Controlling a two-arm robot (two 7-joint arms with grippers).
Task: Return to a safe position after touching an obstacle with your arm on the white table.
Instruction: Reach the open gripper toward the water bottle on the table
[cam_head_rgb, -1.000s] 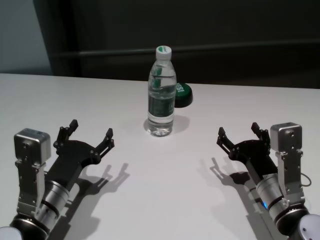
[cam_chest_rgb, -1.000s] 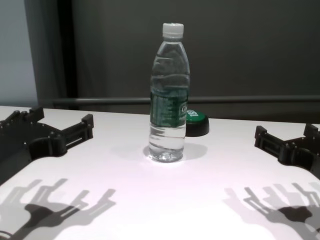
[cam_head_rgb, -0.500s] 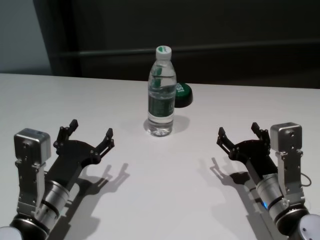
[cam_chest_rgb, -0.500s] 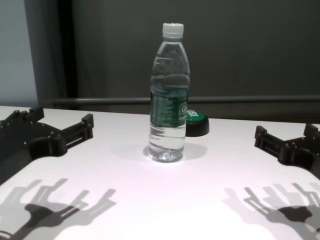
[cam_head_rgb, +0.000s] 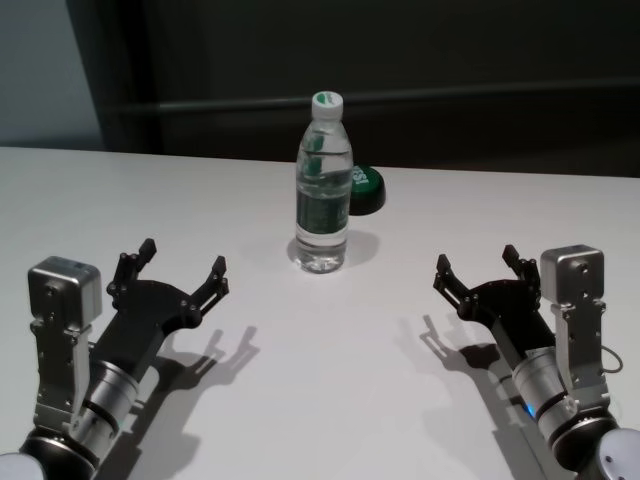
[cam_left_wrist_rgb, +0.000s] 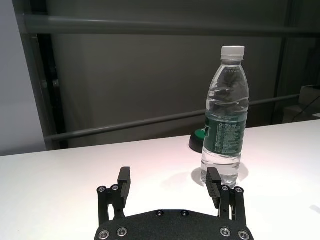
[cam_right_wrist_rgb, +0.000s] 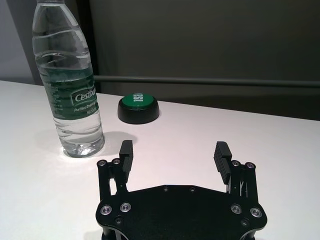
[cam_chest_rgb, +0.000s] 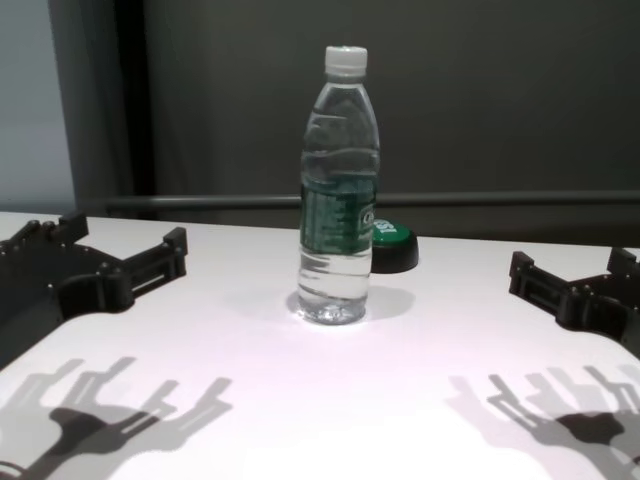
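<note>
Bottle (cam_head_rgb: 323, 185) upright at mid-table (cam_head_rgb: 330, 380) — well apart from both grippers: left gripper (cam_head_rgb: 173, 269) and right gripper (cam_head_rgb: 481, 268) flank it, jaws spread wide, holding nothing.

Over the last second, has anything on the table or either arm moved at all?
Nothing has visibly changed. The water bottle stands upright in the same spot on the white table, with the green-topped button just behind it. The left gripper and right gripper hang open above the near table, either side of the bottle, touching nothing.
</note>
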